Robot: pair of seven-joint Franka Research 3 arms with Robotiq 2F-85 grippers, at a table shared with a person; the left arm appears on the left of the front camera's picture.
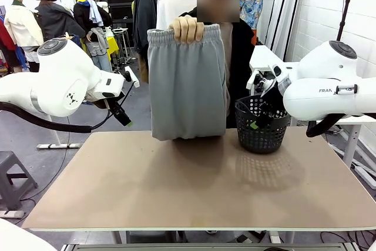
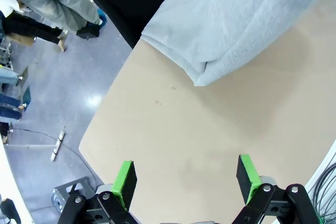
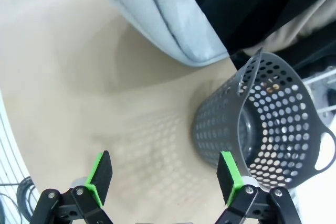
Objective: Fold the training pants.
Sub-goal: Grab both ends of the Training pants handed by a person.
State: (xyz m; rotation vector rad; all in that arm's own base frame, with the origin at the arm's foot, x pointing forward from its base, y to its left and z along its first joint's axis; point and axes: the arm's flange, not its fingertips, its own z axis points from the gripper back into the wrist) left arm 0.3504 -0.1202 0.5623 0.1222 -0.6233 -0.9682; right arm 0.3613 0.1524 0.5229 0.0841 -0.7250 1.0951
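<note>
A person's hand [image 1: 187,29] holds the light grey training pants [image 1: 187,83] up by the elastic waistband at the table's far edge, the hem hanging just at the tabletop. Their hem also shows in the left wrist view [image 2: 231,24] and the right wrist view [image 3: 152,14]. My left gripper [image 2: 186,177] is open above the bare table, well short of the pants. My right gripper [image 3: 165,174] is open too, nothing between its green pads, beside the basket. In the front view both arms hang back at the table's far corners.
A black perforated basket [image 1: 261,123] stands at the far right of the beige table [image 1: 194,186], next to the pants; it appears in the right wrist view [image 3: 262,129]. People and clothing racks stand beyond the table.
</note>
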